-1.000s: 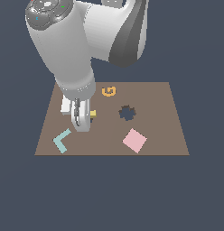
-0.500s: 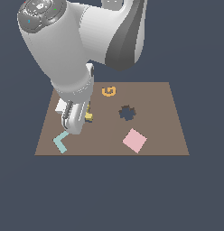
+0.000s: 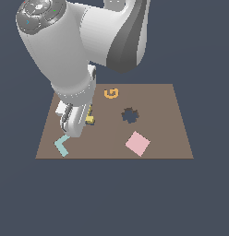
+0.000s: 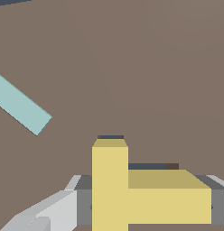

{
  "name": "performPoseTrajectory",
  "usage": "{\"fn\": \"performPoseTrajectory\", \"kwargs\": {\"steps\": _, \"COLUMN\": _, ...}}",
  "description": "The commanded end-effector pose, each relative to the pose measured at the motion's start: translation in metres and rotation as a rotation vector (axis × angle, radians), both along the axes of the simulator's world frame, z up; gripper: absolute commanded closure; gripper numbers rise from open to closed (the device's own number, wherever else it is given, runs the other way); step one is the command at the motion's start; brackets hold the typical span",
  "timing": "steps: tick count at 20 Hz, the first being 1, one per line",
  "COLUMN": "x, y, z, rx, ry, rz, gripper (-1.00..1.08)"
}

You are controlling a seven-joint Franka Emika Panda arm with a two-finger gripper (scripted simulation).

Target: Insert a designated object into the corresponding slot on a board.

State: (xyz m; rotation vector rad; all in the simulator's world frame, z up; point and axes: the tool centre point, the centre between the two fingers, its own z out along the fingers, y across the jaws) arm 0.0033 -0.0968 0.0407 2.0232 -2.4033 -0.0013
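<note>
The small yellow T-shaped block (image 4: 145, 198) fills the near part of the wrist view, with grey pads (image 4: 84, 207) pressed against the outer side of its crossbar and the end of its stem. My gripper (image 4: 150, 208) is shut on it. Thin dark strips of the T-shaped slot (image 4: 152, 166) show just behind the block's edges, so the block sits at the cutout. In the exterior view only a corner of the yellow block (image 3: 90, 119) peeks out beside the gripper (image 3: 82, 121), over the left part of the brown board (image 3: 162, 99). There the arm hides the slot.
An orange G-shaped ring (image 3: 111, 93) lies at the board's far side. A dark gear-edged cutout (image 3: 129, 115) is near the middle and a pink square (image 3: 137, 143) near the front. A light-blue L piece (image 3: 62, 146) (image 4: 21, 106) lies close to the hand.
The arm has leaned toward the exterior view's left and the hand has tilted. The yellow block has shifted only slightly and stays in the grip.
</note>
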Motion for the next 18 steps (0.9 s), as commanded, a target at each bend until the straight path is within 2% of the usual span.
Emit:
{"fn": "performPoseTrajectory", "kwargs": {"steps": 1, "x": 0.0, "y": 0.0, "z": 0.0, "rx": 0.0, "ry": 0.0, "rz": 0.003, "gripper": 1.08}}
{"fn": "performPoseTrajectory", "kwargs": {"steps": 9, "x": 0.0, "y": 0.0, "z": -0.01, "rx": 0.0, "ry": 0.0, "rz": 0.003, "gripper": 1.08}}
{"fn": "performPoseTrajectory", "kwargs": {"steps": 10, "x": 0.0, "y": 0.0, "z": -0.01, "rx": 0.0, "ry": 0.0, "rz": 0.003, "gripper": -0.92}}
{"fn": "performPoseTrajectory", "kwargs": {"steps": 18, "x": 0.0, "y": 0.0, "z": -0.01, "rx": 0.0, "ry": 0.0, "rz": 0.003, "gripper": -0.92}}
